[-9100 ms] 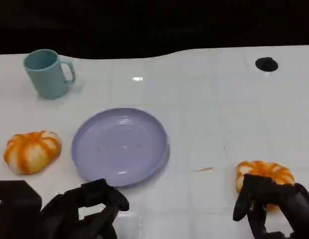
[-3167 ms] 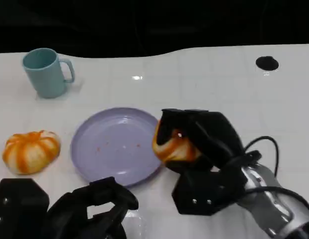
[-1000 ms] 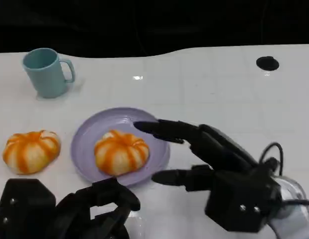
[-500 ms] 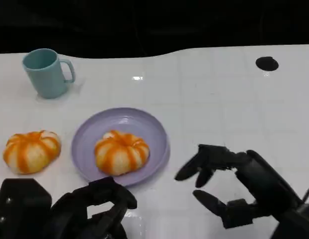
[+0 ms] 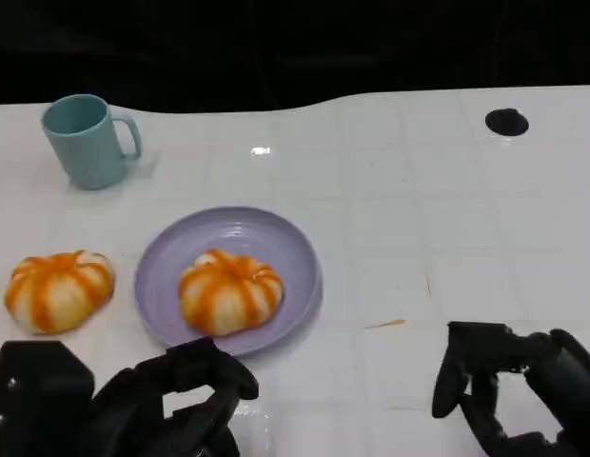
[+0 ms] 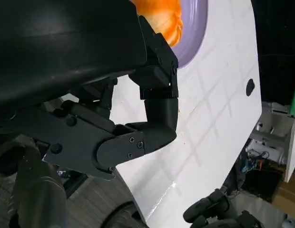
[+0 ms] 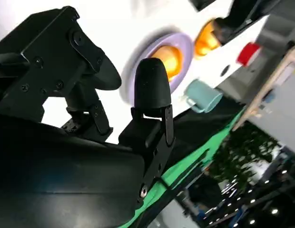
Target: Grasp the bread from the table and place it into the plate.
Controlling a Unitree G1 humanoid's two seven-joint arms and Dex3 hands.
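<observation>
Bread (image 5: 229,291) on plate (image 5: 295,249); right robot hand (image 5: 509,381) apparently empty.

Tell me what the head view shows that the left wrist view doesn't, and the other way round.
Head view alone: the teal mug, a second bread on the table left of the plate, and the whole plate. Left wrist view alone: the table's near edge, the floor below it and clutter beyond the table. Both: the purple plate with a bread lying in it, the left hand, the right hand, and the black spot on the tabletop.
</observation>
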